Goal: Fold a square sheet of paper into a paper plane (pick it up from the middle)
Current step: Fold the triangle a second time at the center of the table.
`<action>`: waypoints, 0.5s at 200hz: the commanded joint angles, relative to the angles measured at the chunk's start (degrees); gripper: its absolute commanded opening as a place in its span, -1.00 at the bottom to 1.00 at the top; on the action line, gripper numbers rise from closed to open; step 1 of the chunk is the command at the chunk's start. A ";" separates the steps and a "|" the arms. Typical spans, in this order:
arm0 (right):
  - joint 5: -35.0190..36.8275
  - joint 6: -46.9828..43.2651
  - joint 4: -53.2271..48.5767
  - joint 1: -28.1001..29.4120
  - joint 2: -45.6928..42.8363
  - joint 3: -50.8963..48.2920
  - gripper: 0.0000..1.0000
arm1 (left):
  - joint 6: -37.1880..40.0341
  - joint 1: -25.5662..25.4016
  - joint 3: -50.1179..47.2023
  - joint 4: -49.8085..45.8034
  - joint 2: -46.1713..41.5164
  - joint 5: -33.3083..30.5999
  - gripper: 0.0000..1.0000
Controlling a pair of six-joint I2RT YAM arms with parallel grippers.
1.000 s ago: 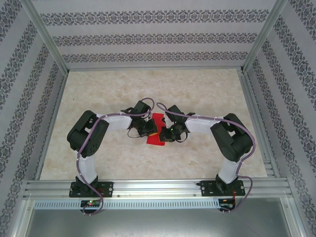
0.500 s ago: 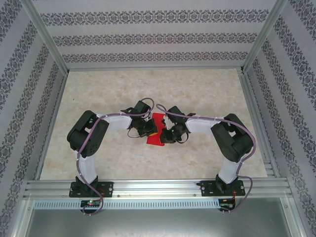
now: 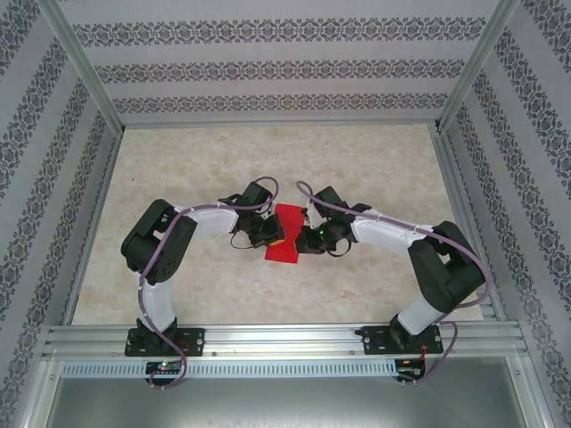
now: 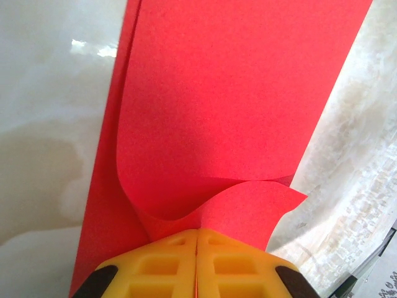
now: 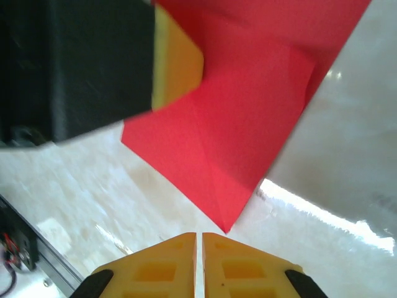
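On the bench: folded red paper lay between both arms.
Left jaws: clamped the paper's edge.
Right jaws: were closed, empty.

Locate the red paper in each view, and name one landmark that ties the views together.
Top external: red paper just below picture centre.
Left wrist: fills the middle, near edge pinched.
Right wrist: upper centre, corner pointing down.
Shared landmark: the yellow-fingered left gripper on the paper's edge.
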 commanded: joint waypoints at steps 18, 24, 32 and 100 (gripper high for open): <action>0.62 2.97 4.14 1.83 4.24 3.31 -0.78 | -0.40 -0.42 -1.28 -6.11 1.76 -5.18 -0.81; 0.51 2.89 4.10 2.32 5.10 3.83 -0.78 | -0.36 -0.42 -1.40 -6.11 1.68 -5.20 -0.81; 0.50 2.95 4.22 2.81 6.33 4.19 -0.79 | -0.44 -0.41 -1.43 -6.12 1.65 -5.13 -0.81; 0.90 2.35 4.14 2.77 11.17 3.49 -0.83 | -0.06 -0.46 -1.57 -3.81 -0.97 -3.95 -0.80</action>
